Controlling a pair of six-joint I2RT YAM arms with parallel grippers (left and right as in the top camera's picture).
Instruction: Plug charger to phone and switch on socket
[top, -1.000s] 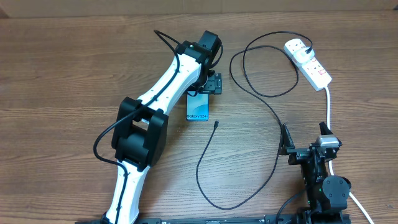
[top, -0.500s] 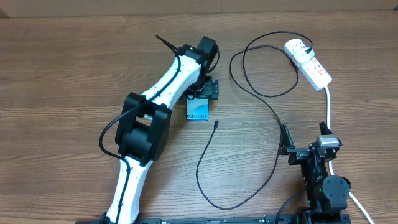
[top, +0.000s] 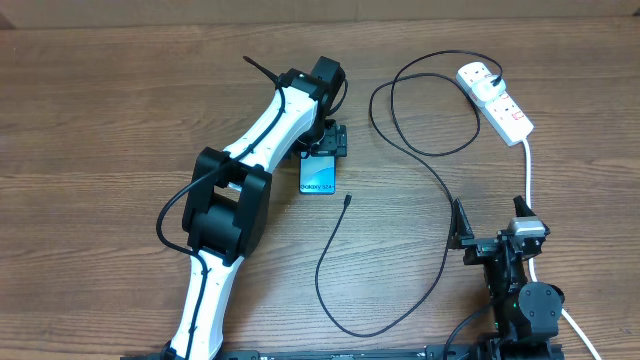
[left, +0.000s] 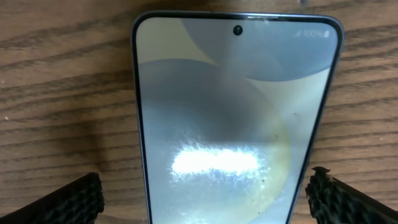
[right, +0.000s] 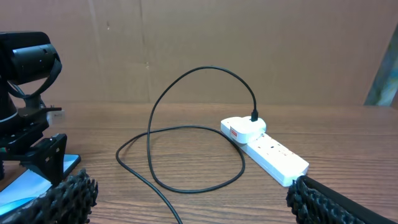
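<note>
Shifted since a second ago: your left arm, whose wrist and elbow have edged slightly to its own left. The phone, cable and socket lie as before.

1. Left gripper (top: 328, 147): jaws spread wide, holding nothing. It hangs directly over the phone. In the wrist view its black ribbed fingers (left: 71, 200) stand one on either side of the phone, clear of both edges.
2. Slim rectangular smartphone (top: 318, 176) with a pale blue-white screen and black bezel: flat on the brown wooden table (top: 120, 120), screen up, partly under your left gripper.
3. Long thin black charger cable (top: 440, 185): looped loosely over the table between your two arms. Its small black connector tip (top: 346, 201) lies near the phone's free end, apart from it, on the side toward your right arm. Its white plug (top: 481, 74) sits in the socket.
4. White elongated extension socket (top: 505, 108) with red switch marks: well ahead of your right gripper. Its thick white cord (top: 528, 170) runs back past that gripper.
5. Right gripper (top: 490, 222): fingers wide apart, empty, well apart from the socket.
</note>
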